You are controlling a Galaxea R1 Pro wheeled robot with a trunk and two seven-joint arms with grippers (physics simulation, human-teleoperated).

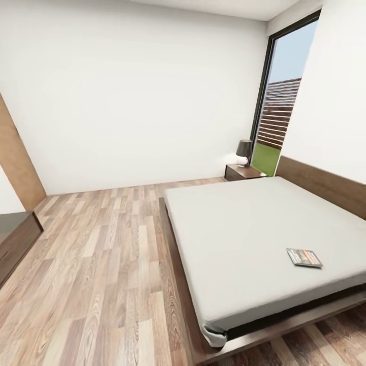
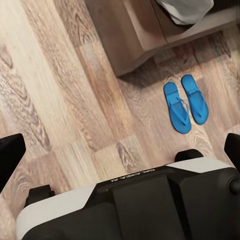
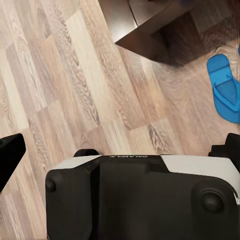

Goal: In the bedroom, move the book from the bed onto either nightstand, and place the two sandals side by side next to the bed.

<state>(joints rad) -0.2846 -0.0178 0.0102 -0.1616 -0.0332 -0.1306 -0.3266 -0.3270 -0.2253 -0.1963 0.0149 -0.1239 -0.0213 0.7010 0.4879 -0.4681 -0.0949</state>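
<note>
**Head view: book on the bed; wrist views: sandals on the floor by its corner**

The book [image 1: 304, 257] lies flat on the bed [image 1: 244, 239] mattress, near the side edge. A nightstand [image 1: 244, 172] with a lamp [image 1: 243, 152] stands at the far side by the headboard. In the left wrist view, the two sandals [image 2: 185, 105] lie side by side on the wood floor [image 2: 60, 100], just beside the bed frame's corner, well apart from the left claw. Its dark fingertips [image 2: 10, 155] sit far apart at the picture's edges: released, holding nothing. The right claw is likewise spread, one sandal [image 3: 224, 88] ahead of it.
</note>
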